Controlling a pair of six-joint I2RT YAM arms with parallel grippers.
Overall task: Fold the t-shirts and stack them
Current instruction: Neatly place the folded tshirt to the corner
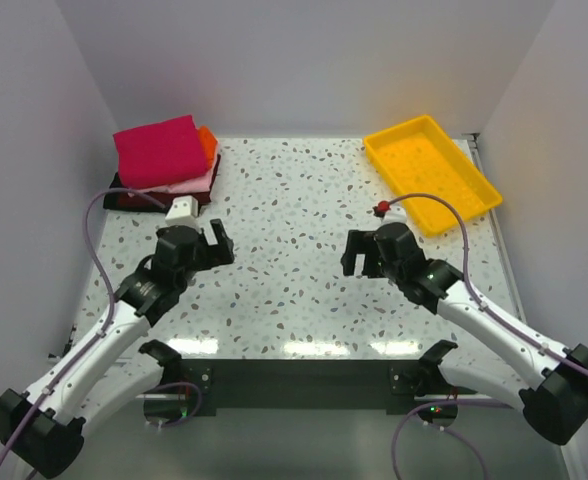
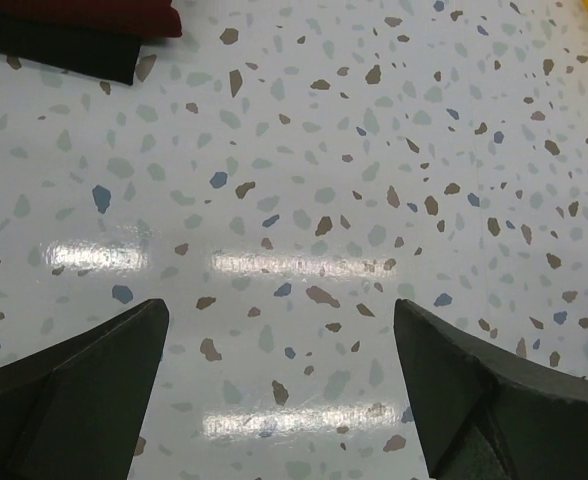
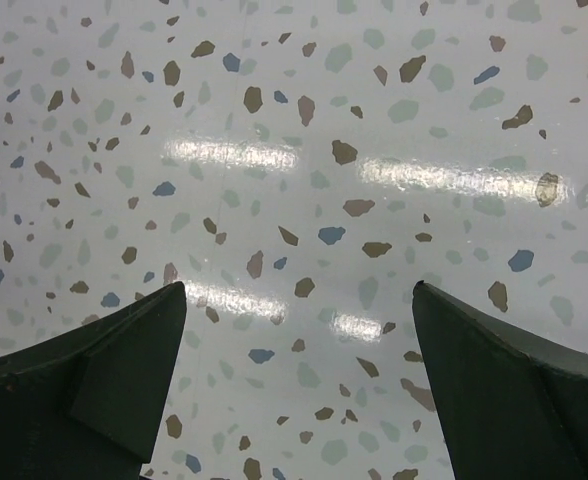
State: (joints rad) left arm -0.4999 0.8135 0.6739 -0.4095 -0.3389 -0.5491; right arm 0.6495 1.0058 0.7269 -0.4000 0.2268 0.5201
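plainly, white walls (image 1: 304, 60) box a glossy speckled table (image 1: 294, 200); t-shirts (image 1: 164, 155) stacked far-left, yellow tray (image 1: 429, 170) far-right; left gripper (image 1: 210, 246) and right gripper (image 1: 357, 256) gape wide, empty.

Plain white walls (image 1: 304, 60); glossy speckled table (image 1: 294, 230).

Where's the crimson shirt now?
The crimson shirt lies folded atop the stack at the table's far left corner in the top view, opposite the yellow tray.

We see a crimson-magenta t-shirt (image 1: 159, 150), orange t-shirt (image 1: 209, 143), pale pink t-shirt (image 1: 196, 183) and dark maroon t-shirt (image 1: 124, 200). Tray (image 1: 386, 158) is yellow. Table (image 1: 294, 210) is white, speckled brown, blue and grey-green. Arms (image 1: 104, 342) are white with black joints, cables (image 1: 93, 240) purple.
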